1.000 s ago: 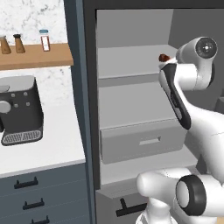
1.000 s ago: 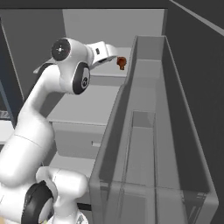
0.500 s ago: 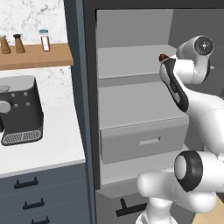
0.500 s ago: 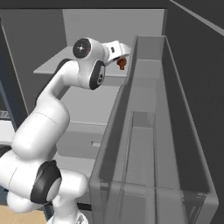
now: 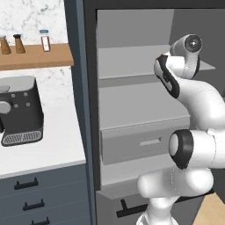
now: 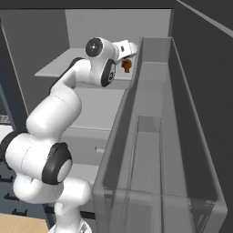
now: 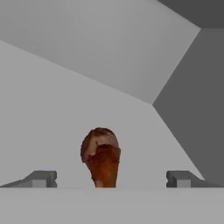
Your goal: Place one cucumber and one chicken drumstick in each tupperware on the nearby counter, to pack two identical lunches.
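The 2 dark fingertips (image 7: 43, 178) stand wide apart at the bottom of the hand view, the gripper (image 7: 109, 180) open with nothing between its pads. Midway between the tips, a little beyond them, the chicken drumstick (image 7: 100, 159) lies on the pale grey fridge shelf (image 7: 52, 118), its rounded meaty end pointing away from the hand and its narrow end toward it; whether the tips touch it cannot be told.

From the right base view the drumstick (image 6: 126, 66) shows as a small brown piece on the upper shelf, just under the white hand (image 6: 124, 48), close to the near edge of the open fridge door (image 6: 150, 136). The arm (image 5: 193, 92) reaches up and into the open fridge (image 5: 132, 70), above a closed grey drawer (image 5: 140, 143).

To the left, the white counter (image 5: 52, 147) carries a black coffee machine (image 5: 19, 110), with 3 small bottles (image 5: 44, 40) on a wooden shelf (image 5: 39, 57) above it.
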### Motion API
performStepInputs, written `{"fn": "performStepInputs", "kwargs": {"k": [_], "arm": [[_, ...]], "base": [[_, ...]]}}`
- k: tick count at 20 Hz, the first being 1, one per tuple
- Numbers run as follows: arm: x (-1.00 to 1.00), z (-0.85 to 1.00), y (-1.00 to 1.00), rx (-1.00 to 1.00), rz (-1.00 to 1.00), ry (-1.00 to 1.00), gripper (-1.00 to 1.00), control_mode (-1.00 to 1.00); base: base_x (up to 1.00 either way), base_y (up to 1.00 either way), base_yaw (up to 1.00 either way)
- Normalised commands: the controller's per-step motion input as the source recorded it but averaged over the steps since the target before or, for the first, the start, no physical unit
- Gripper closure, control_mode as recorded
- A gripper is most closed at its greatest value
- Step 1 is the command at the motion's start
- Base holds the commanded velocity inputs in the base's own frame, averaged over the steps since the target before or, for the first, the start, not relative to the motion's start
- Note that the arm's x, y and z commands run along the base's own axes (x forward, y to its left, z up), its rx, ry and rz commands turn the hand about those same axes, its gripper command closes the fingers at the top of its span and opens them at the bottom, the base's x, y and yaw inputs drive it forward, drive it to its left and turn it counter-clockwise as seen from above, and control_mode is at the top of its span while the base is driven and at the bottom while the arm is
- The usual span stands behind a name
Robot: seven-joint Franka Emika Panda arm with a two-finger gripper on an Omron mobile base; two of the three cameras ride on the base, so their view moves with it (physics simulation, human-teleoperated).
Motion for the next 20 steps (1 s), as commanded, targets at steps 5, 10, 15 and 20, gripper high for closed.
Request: {"fn": "performStepInputs", "kwargs": {"k": [5,10,15,20], "arm": [[0.28,-0.06,-0.2,0.0,0.0,0.0,-1.0,-1.0],[0.17,-0.17,-0.07,0.0,0.0,0.0,-1.0,-1.0],[0.22,-0.16,0.0,0.0,0.0,0.0,-1.0,-1.0],[0.29,-0.08,-0.01,0.0,0.0,0.0,-1.0,-1.0]], "base": [[0.0,0.0,0.0],[0.0,0.0,0.0],[0.0,0.0,0.0],[0.0,0.0,0.0]]}}
